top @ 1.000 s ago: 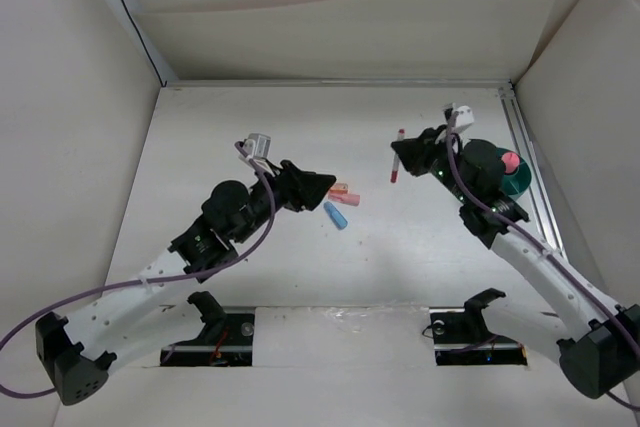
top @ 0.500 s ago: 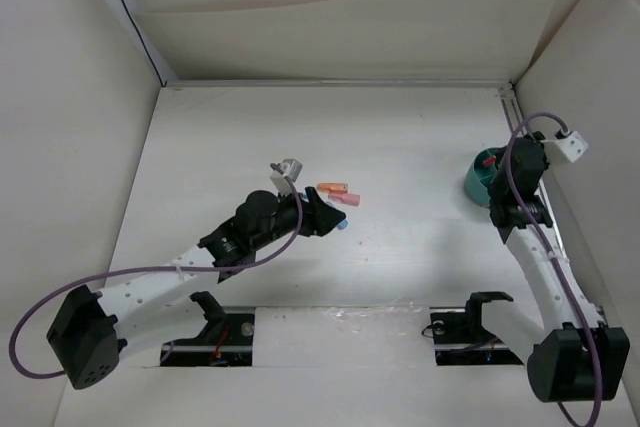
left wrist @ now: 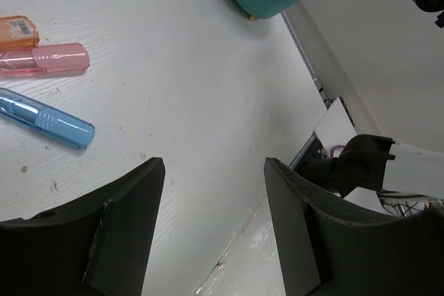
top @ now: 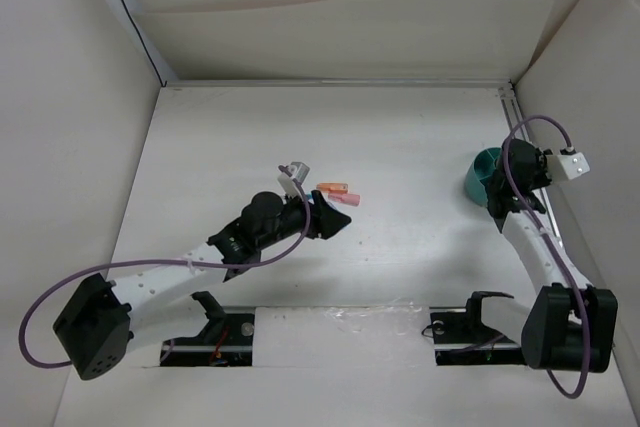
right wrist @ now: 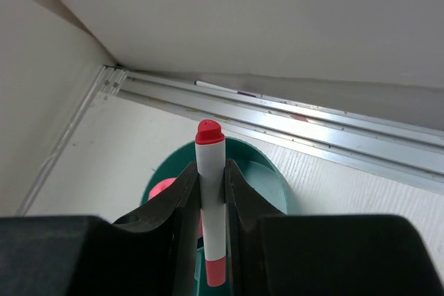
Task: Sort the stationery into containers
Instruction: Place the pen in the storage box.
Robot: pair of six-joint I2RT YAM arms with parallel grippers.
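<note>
**Pen held over organizer; three pieces loose on tabletop**

The white tabletop [top: 400, 137] carries all items; its right edge runs along a metal rail [right wrist: 333, 119].

The left gripper [left wrist: 214, 171] is well above the middle of the tabletop. Its jaws are spread, with nothing between them. From overhead, its body covers the surface directly beneath it.

The right gripper [right wrist: 210, 178] is at the far right. Its jaws are pinching the red-and-white pen [right wrist: 210, 199], which stands upright.

The teal organizer [top: 480, 175] sits at the right edge, just beside the rail. From overhead the right arm covers most of it. The pen's lower red end is over its interior, but I cannot tell which compartment, nor whether the tip touches. A pink item [right wrist: 161, 188] lies inside, mostly hidden behind the jaw.

The light blue capsule [left wrist: 45, 120] lies flat just ahead of the left jaws, apart from them. It is cut off at the frame edge and is mostly hidden from overhead.

The pink piece [left wrist: 45, 58] lies beside the capsule, also cut off.

The orange piece [left wrist: 15, 30] touches the pink piece. It bears a small white label whose print is too small to read.
</note>
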